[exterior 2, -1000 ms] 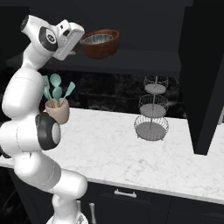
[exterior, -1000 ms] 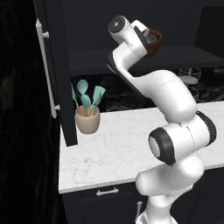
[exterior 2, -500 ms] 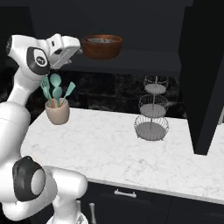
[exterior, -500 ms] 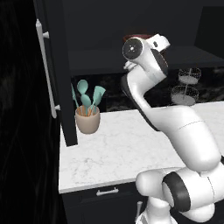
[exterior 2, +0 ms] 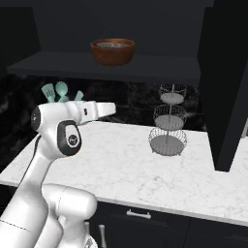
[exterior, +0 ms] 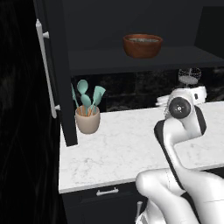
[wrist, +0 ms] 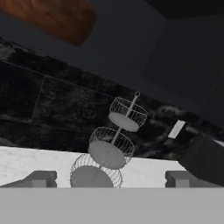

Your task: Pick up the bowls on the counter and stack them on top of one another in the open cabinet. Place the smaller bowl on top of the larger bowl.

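Gripper: two-finger gripper (wrist: 111, 180) spread wide, nothing between the small dark fingertips (wrist: 40, 178); it hangs above the counter, below the cabinet shelf, pointing at the wire stand.
Arm: white Franka arm (exterior 2: 63, 135) folded low over the counter, hand level, well apart from the shelf.
Larger bowl: deep round reddish-brown glossy bowl (exterior: 142, 45) sits upright on the shelf of the dark black wall cabinet (exterior: 131, 59), near the shelf's front edge.
Smaller bowl: small grey speckled bowl (exterior 2: 113, 45) sits inside the brown bowl; just its pale rim shows above the brown rim.
Cabinet door: tall dark door with long silver handle (exterior: 46, 70) stands open at the left end of the shelf.
Counter: white marble-patterned slab with grey veining (exterior 2: 145, 169) directly under the shelf.
Crock: beige utensil crock with teal spoons (exterior: 87, 118) on the counter below the shelf's left end, just beside the door's lower edge.
Wire stand: three-tier silver wire basket stand (exterior 2: 168, 121) on the counter below the shelf's right end, against the black backsplash.
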Controlling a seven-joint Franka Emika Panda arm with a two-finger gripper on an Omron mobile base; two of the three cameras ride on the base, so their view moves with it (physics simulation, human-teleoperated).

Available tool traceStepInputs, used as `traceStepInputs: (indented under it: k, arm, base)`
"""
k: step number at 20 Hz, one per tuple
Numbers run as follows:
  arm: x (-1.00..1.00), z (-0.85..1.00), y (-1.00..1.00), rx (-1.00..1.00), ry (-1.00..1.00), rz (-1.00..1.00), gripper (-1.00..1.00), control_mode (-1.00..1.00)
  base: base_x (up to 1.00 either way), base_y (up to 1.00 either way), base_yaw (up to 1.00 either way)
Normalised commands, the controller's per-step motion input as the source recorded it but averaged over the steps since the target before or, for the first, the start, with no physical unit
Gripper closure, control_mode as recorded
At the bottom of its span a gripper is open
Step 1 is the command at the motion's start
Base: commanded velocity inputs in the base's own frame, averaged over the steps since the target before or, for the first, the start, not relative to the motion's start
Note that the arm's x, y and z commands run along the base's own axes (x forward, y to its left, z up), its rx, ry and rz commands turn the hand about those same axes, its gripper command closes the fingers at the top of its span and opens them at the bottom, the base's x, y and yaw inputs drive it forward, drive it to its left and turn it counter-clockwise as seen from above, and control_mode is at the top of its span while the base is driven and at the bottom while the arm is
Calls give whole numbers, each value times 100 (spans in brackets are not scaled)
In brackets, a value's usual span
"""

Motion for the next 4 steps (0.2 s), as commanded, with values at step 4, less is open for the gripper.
traceStepInputs:
  k: [4]
  arm:
    - [-100, -87, -100, 17, 0, -11, -100, -100]
  base:
    - [0, 0, 0]
